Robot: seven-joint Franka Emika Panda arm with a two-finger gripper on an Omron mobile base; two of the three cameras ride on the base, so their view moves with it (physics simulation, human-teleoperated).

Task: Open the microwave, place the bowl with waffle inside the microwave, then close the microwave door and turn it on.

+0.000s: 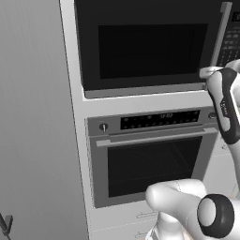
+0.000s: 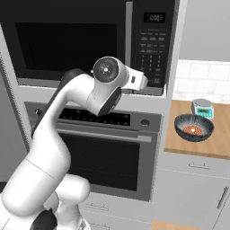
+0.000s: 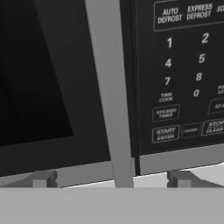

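Note:
The black microwave [image 1: 150, 47] [image 2: 67, 40] is built in above the oven, and its microwave door [image 3: 39, 87] is shut. A long grey bar handle [image 3: 109, 96] [image 2: 129, 31] [image 1: 222, 33] runs down the door's right edge, next to the keypad [image 3: 183, 74] [image 2: 152, 49]. My gripper [image 3: 111, 179] is open just in front of the handle's lower end, one fingertip on each side of the bar and nothing held. The bowl [image 2: 194, 127], dark and round with an orange-brown waffle inside, sits on the wooden counter [image 2: 215, 143] to the right, well away from the gripper.
A silver-fronted oven [image 1: 150, 159] [image 2: 103, 152] with a horizontal handle sits directly below the microwave. A small kitchen scale [image 2: 202, 108] stands behind the bowl. A tall grey panel [image 1: 33, 117] fills the left side. Drawers [image 2: 193, 179] lie under the counter.

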